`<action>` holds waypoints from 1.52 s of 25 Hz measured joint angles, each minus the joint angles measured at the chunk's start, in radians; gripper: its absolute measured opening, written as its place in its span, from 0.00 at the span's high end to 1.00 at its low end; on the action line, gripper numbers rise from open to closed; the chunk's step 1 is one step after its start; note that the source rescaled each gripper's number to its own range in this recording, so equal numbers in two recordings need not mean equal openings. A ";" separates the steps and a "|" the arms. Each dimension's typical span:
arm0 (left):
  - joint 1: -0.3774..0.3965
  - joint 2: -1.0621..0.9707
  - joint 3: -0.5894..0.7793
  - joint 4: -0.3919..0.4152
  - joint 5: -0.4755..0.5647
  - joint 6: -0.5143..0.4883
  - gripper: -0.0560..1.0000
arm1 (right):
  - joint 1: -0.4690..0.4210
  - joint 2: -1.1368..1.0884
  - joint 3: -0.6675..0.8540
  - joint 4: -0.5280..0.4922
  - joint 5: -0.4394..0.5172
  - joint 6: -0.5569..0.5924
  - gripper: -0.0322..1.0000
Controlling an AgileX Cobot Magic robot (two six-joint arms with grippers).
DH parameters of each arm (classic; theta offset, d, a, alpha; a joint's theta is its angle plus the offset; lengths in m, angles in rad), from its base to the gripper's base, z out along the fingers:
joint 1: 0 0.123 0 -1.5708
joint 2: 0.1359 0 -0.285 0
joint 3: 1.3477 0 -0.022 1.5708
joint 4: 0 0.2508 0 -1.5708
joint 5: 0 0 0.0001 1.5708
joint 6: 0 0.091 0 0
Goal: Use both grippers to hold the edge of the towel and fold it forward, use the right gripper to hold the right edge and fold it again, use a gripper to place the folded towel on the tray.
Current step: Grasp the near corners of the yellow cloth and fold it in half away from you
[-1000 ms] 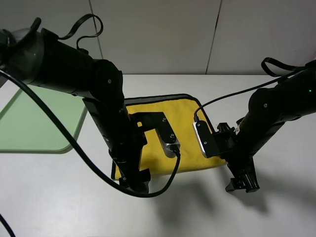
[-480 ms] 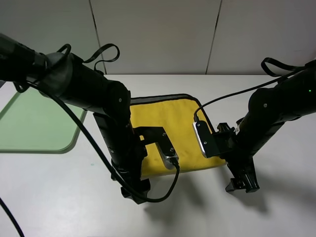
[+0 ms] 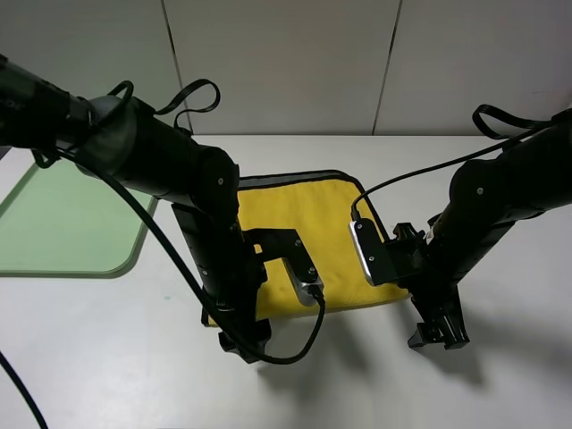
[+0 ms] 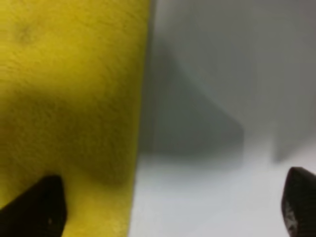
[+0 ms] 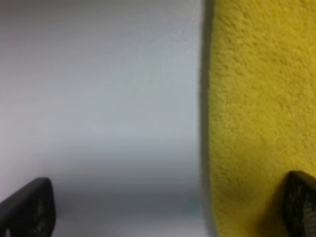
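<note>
A yellow towel (image 3: 313,214) with a dark hem lies flat in the middle of the white table. My left gripper (image 3: 241,344) is low at the towel's near left corner. In the left wrist view it (image 4: 173,207) is open, with one fingertip (image 4: 47,207) over the towel (image 4: 64,98) and the other over bare table. My right gripper (image 3: 438,335) is low at the near right corner. In the right wrist view it (image 5: 165,207) is open and straddles the towel's edge (image 5: 256,98). A green tray (image 3: 63,223) lies at the left.
The white table (image 3: 116,375) runs back to a grey panelled wall. Black cables loop from both arms over the towel. The camera housings of both wrists hang above the towel's near half.
My left gripper has dropped slightly toward the near left corner of the towel. My right arm has not moved.
</note>
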 joint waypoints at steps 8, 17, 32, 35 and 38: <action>0.003 0.008 -0.001 0.016 -0.034 0.001 0.48 | 0.000 0.002 0.002 0.016 0.014 0.004 0.35; 0.003 0.014 -0.001 0.006 -0.037 0.001 0.82 | 0.000 0.002 0.002 0.019 -0.027 0.004 0.88; 0.003 0.009 0.000 -0.009 -0.028 0.001 0.95 | 0.000 -0.015 0.000 0.018 -0.031 0.004 0.97; 0.000 -0.008 0.007 -0.008 -0.010 0.001 0.95 | 0.000 -0.052 0.004 0.015 0.002 0.004 0.97; 0.000 -0.050 0.009 0.000 -0.001 0.001 0.95 | 0.000 -0.099 0.005 0.015 0.042 0.004 0.97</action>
